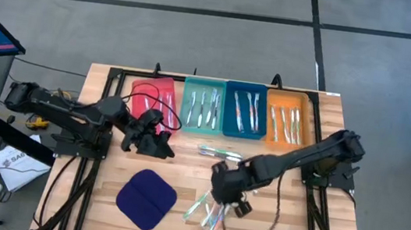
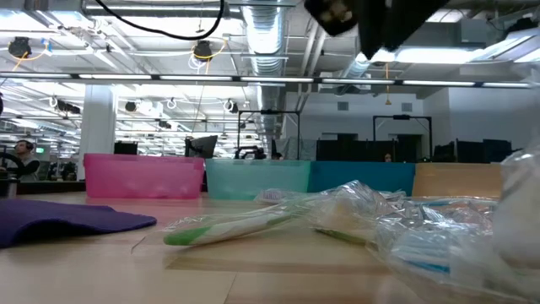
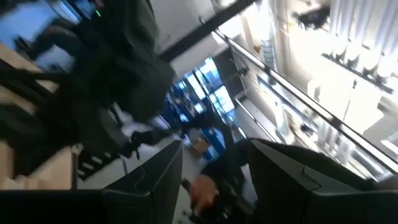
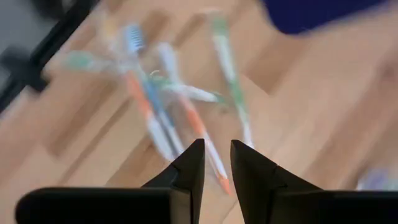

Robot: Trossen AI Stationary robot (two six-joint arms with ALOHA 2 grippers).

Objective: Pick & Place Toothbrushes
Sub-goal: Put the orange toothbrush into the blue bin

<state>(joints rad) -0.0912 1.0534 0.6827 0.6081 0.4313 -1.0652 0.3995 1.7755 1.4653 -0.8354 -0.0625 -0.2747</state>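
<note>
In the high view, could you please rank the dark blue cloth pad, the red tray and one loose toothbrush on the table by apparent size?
1. Dark blue cloth pad and red tray: they look close in area, and an arm covers part of the tray, so I would not rank them.
2. Loose toothbrush: plainly smallest, a thin stick.

We see a table [image 1: 101, 196] of pale wood planks with a matt, smooth face. The four trays [image 1: 224, 108] look like glossy plastic. The dark blue pad [image 1: 146, 199] seems soft matt cloth. The toothbrushes [image 1: 209, 214] look like translucent plastic, perhaps in clear shiny wrappers.
</note>
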